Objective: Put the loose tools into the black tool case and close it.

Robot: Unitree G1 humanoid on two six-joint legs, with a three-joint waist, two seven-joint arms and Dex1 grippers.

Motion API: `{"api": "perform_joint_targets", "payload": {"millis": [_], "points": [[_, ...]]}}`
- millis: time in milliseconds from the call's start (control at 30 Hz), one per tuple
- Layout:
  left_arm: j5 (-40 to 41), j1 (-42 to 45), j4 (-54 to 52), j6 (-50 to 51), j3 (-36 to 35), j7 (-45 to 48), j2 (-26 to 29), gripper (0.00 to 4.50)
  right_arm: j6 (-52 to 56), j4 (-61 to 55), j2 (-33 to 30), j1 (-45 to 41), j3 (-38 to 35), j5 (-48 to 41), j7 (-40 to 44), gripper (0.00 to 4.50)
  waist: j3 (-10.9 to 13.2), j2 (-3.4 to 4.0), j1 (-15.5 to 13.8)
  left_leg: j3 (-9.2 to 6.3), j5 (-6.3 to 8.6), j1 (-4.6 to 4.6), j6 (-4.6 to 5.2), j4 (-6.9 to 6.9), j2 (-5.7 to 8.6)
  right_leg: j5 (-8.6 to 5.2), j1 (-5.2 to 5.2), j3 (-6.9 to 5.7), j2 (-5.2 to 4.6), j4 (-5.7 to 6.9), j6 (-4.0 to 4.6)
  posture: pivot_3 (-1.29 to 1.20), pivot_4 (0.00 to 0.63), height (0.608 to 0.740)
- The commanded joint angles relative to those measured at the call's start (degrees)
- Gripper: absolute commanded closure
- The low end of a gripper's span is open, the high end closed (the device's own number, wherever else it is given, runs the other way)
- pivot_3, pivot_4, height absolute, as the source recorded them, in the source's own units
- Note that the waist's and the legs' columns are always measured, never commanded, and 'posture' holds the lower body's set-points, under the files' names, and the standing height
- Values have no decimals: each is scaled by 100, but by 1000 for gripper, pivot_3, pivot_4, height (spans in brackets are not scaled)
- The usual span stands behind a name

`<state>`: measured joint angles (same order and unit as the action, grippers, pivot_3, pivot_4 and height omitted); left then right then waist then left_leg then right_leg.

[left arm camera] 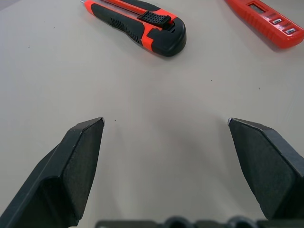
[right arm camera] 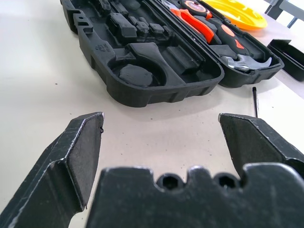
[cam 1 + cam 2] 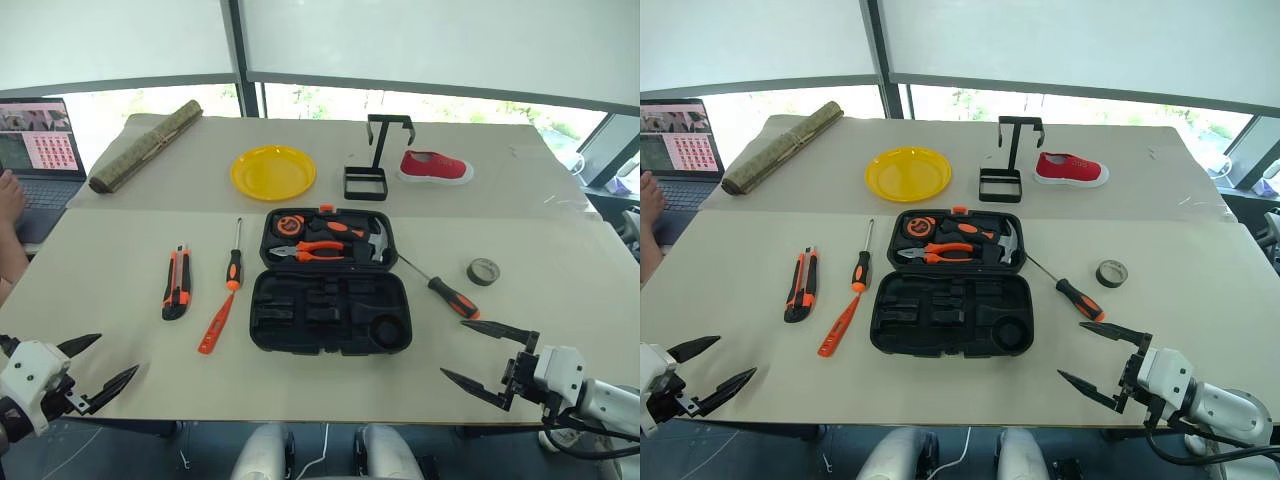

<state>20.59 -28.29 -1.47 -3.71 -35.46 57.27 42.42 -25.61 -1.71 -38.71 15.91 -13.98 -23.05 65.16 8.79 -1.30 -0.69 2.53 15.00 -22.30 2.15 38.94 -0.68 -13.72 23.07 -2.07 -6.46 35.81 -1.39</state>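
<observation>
From the head camera, the black tool case (image 3: 330, 281) lies open mid-table (image 3: 560, 330), loose tools either side. Left wrist: left end effector (image 1: 166, 121) spread near the utility knife (image 1: 137, 23). Right wrist: right end effector (image 2: 160, 115) spread, facing the case.

— What do I have on the worktop (image 3: 120, 390)?

— The black tool case (image 3: 330, 282) lies open flat at the centre, its near half's slots bare. Left of it I see the orange-and-black utility knife (image 3: 177, 283), a black-and-orange screwdriver (image 3: 234, 260) and the slim orange tester (image 3: 216, 323).

— And right?

— A second screwdriver (image 3: 442, 289) lies slantwise just beside the case; the small grey tape roll (image 3: 483, 271) sits beyond it.
</observation>
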Motion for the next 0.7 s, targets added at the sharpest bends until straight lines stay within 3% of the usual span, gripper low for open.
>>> {"api": "perform_joint_targets", "payload": {"millis": [33,233,367,533,633,700], "points": [[323,45,-233,231,-196,-119,-28,0,309,-432,69,-165,89,-398,-87,23,0,0,0,0,0,0,0,0,0,0,0,1,0,0,0,0,150,740],[911,-318,-565,1715,-779,-712,-155,0,998,-1459,595,-499,341,-1378,-395,23,1,-3,35,9,0,-5,-1,-3,-20,8,3,22,0,10,13,0,150,740],[937,-672,-540,2971,-967,-1303,-117,0,920,-1852,1004,-720,414,-1348,-762,23,2,-5,23,13,8,-5,-15,-5,-17,8,5,21,10,8,11,0,150,740],[1837,-334,-1319,4484,-1151,-1487,254,0,719,-1937,1245,-911,416,-1083,-891,23,5,-12,-49,13,9,2,-17,-1,-13,5,16,9,21,6,7,0,150,740],[2533,766,-1670,5933,-872,-1908,1089,0,786,-1988,1243,-962,401,-1053,-948,23,16,-17,-146,11,8,2,-23,3,-12,4,13,-4,21,10,8,0,150,740],[3099,2098,-1773,6909,-318,-2460,1405,0,861,-2067,1239,-996,371,-1052,-1062,23,17,-20,-178,5,0,3,-35,4,-12,6,9,-10,27,17,11,0,150,740]]}}
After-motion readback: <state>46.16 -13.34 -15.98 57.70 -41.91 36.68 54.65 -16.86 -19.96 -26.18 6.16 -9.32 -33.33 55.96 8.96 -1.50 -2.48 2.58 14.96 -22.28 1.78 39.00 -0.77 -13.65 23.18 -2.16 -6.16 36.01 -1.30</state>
